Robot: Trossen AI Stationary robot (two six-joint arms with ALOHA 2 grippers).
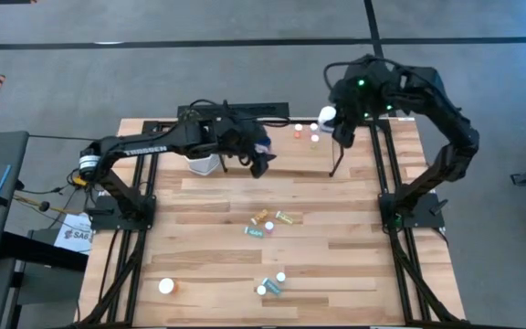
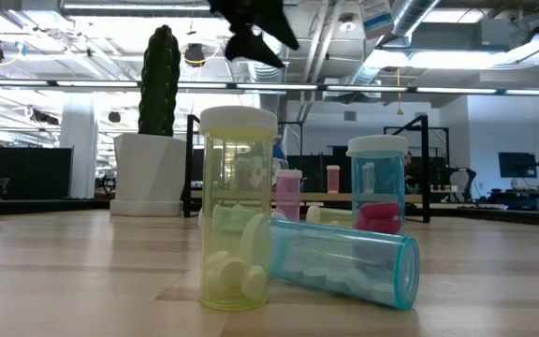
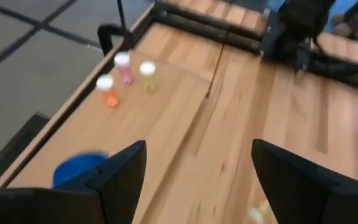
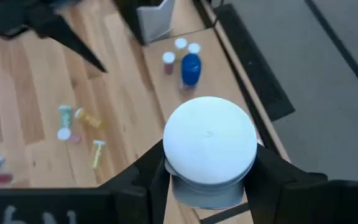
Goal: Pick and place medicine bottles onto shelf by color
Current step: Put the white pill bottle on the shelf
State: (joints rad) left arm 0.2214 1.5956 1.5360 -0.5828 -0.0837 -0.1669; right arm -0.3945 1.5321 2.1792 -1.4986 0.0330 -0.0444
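Over the plank table (image 1: 336,256), right gripper (image 4: 209,186) grips a white-capped bottle (image 4: 210,146); left gripper (image 3: 194,174) gapes.

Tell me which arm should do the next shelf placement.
Right. Its claw is already shut on a white-capped bottle and hangs over the shelf end, near the three small bottles already standing there. The left claw is open and empty, so it would need to pick first.

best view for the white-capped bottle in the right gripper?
Right wrist view: the white cap fills the frame, clamped between the right gripper fingers, above the shelf. High view shows only a small white spot at the gripper. Low view shows only its lower part at the top edge; left wrist view doesn't show it.
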